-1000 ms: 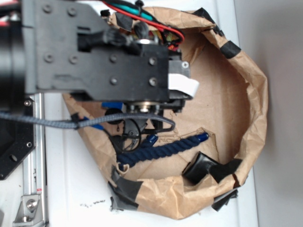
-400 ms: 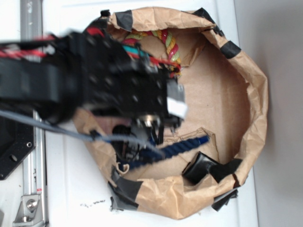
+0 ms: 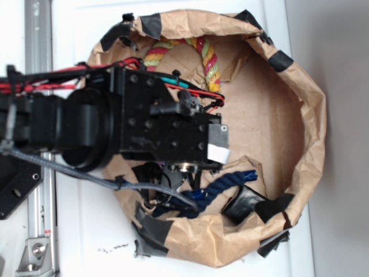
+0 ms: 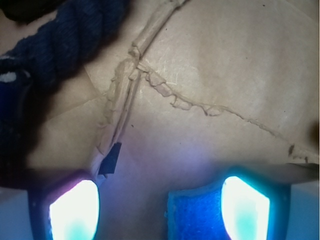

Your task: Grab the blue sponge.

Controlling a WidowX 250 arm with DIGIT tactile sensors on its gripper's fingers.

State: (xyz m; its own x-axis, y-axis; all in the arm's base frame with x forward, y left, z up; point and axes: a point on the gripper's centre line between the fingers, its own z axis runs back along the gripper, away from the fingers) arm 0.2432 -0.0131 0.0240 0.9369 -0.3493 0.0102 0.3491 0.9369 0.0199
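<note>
Wrist: blue sponge point(image 4: 195, 215) by gripper point(image 4: 160, 212) | exterior: sponge hidden

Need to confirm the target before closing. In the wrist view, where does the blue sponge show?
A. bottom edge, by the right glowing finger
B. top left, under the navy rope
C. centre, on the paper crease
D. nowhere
A: the blue sponge sits at the bottom edge of the wrist view, against the right of the two glowing fingers; the navy rope lies top left.

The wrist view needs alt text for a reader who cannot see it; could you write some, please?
A blue sponge shows at the bottom edge, beside the right of two glowing fingertips. Creased brown paper fills most of the frame, and a navy rope crosses the top left corner.
</note>
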